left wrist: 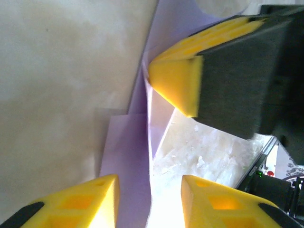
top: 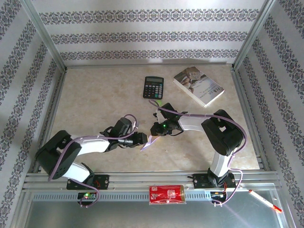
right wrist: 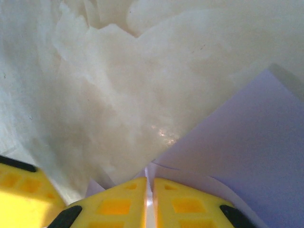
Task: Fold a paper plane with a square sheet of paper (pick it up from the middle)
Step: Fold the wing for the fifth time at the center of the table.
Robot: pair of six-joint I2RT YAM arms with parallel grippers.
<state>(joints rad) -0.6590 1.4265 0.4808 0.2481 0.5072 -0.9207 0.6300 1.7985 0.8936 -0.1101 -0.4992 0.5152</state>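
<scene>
Left gripper (left wrist: 149, 185), jaws parted, is placed astride partly folded lilac paper (left wrist: 126, 142) pinched by right gripper (right wrist: 149, 185); remaining folds are judged outstanding.

Reaching in from lower left with left arm (top: 88, 145), forearm low, left gripper (top: 144, 139) at frame centre. Reaching in from lower right with right arm (top: 221, 135), elbow raised, right gripper (top: 155, 132) just up-right of the left one, tips close. In left wrist view, left jaws parted at bottom edge. In right wrist view, right jaws pinched onto paper (right wrist: 247, 142) at bottom centre.
</scene>
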